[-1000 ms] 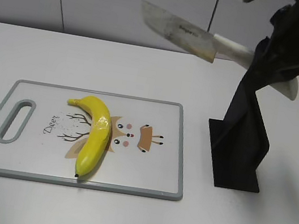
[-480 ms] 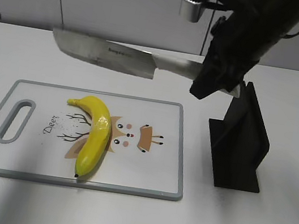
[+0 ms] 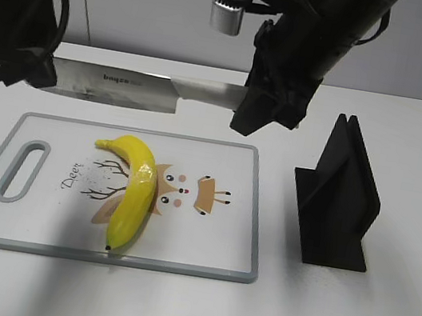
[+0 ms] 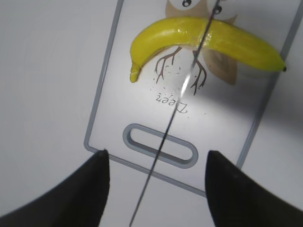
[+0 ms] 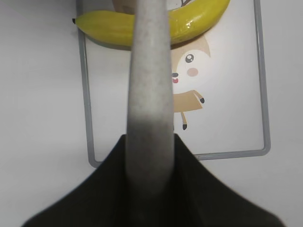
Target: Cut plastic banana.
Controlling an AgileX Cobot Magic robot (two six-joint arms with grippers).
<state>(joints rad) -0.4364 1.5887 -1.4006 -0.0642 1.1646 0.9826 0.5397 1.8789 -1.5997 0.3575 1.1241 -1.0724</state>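
The plastic banana (image 3: pixel 134 192) lies on the white cutting board (image 3: pixel 227 161), stem to the back. My right gripper (image 3: pixel 258 111) is shut on the pale handle of a kitchen knife (image 3: pixel 118 86) and holds it level above the board's back edge, blade pointing left. My left gripper (image 3: pixel 25 66) is open at the blade's tip. In the left wrist view the blade (image 4: pixel 165 137) shows as a thin line between the open fingers (image 4: pixel 156 163), above the banana (image 4: pixel 203 40) and the board (image 4: pixel 227 113). In the right wrist view the handle (image 5: pixel 149 71) runs out of the gripper (image 5: pixel 149 142) over the banana (image 5: pixel 189 23).
A black knife stand (image 3: pixel 337 203) stands on the white table to the right of the board. The board has a grey rim and a handle slot (image 3: pixel 23 169) at its left end. A grey wall lies behind the table.
My right arm has carried the knife left and lower, from above the stand to above the board's back edge. My left arm has come in from the upper left to the blade's tip.
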